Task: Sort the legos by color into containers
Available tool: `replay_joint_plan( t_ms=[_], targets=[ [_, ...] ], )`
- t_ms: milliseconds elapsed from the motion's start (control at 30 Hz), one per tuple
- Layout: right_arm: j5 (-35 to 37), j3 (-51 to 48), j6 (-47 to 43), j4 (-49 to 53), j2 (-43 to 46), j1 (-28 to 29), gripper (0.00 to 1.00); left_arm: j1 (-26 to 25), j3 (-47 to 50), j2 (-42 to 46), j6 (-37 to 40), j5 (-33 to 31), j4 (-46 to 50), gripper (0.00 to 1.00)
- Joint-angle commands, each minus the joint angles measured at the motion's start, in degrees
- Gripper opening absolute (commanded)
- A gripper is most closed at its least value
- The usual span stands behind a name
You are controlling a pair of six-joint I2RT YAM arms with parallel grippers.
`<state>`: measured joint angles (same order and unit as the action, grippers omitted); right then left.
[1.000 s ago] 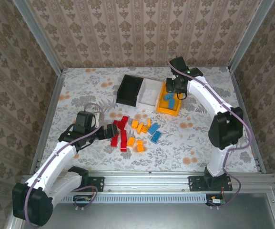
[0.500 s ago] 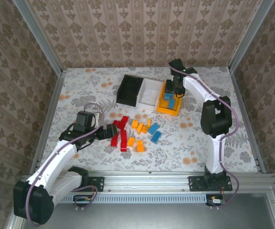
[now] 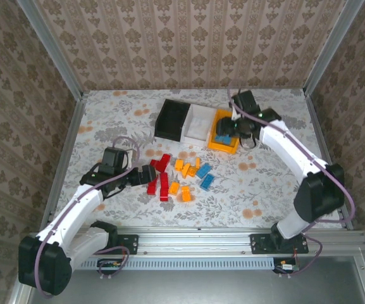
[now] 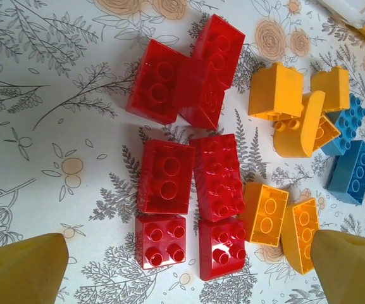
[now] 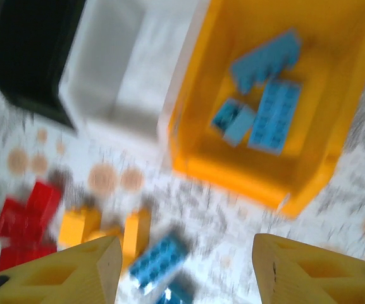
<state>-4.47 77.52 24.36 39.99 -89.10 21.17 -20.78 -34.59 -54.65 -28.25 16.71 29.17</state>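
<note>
So, the bricks (image 3: 176, 174): most of them are still scattered in a loose pile at the centre of the top view. Reds are on the left, orange ones in the middle and a couple of blues on the right. The three bins (image 3: 200, 120) are lined up just above the pile: black, white, then the orange-yellow bin (image 3: 222, 149) at the right end.

What's changed in the last second: the right pincer (image 3: 233, 126) was parked closed over the orange-yellow bin. Now its jaws are seen apart with nothing between them, and the pincer is still over that bin. It can be guessed that a blue brick was just let go into that bin, so one more piece is sorted and the pile is up next.

The pile itself hasn't been touched. The left pincer (image 3: 145, 174) hasn't been moved either; it's held wide open and empty at the left edge of the reds.

From the right wrist, blurred as it is, several blue bricks (image 5: 274, 117) can be made out lying inside the bin, which is partly covered by the pincer in the top view. From the left wrist, the red bricks (image 4: 188, 171) are shown stud by stud, packed side by side, some touching.
</note>
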Motion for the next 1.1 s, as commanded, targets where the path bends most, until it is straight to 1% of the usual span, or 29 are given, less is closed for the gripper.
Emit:
replay_joint_plan(
  t_ms=[0,100,167,200,333,467,667,1067],
  targets=[
    [-2.26,-9.01,2.17,-0.16,2.72,2.98,0.58,-2.71,-1.9,-1.55,1.09,-1.85,1.21,0.96],
    [-2.36,-15.0,3.69,-1.1,5.59,4.87,0.59,-4.92,-2.46,-4.43,0.81,-5.57,2.81,0.88],
    [-3.02,-17.55,4.69,-2.12,7.03,5.28,0.59,-4.91,-2.8,-7.02,0.81,-6.59,3.43,0.85],
    [-3.25,-18.35,5.03,-2.48,7.71,5.45,0.58,-7.09,-3.0,-8.45,0.91,-7.12,3.44,0.83],
    [-2.96,-19.54,5.13,-2.46,8.94,5.64,0.58,-10.66,-4.74,-13.5,1.01,-10.14,4.02,0.78],
    [-3.4,-19.94,5.38,-2.85,8.94,5.64,0.58,-13.2,-5.97,-16.45,0.6,-12.83,5.41,0.74],
    [-3.92,-20.52,5.75,-3.64,8.94,5.73,0.58,-13.41,-5.68,-17.88,0.56,-15.17,6.52,0.71],
    [-3.88,-20.89,5.9,-4.16,8.49,5.73,0.58,-13.5,-5.12,-22.28,1.03,-14.16,3.29,0.64]
  ],
)
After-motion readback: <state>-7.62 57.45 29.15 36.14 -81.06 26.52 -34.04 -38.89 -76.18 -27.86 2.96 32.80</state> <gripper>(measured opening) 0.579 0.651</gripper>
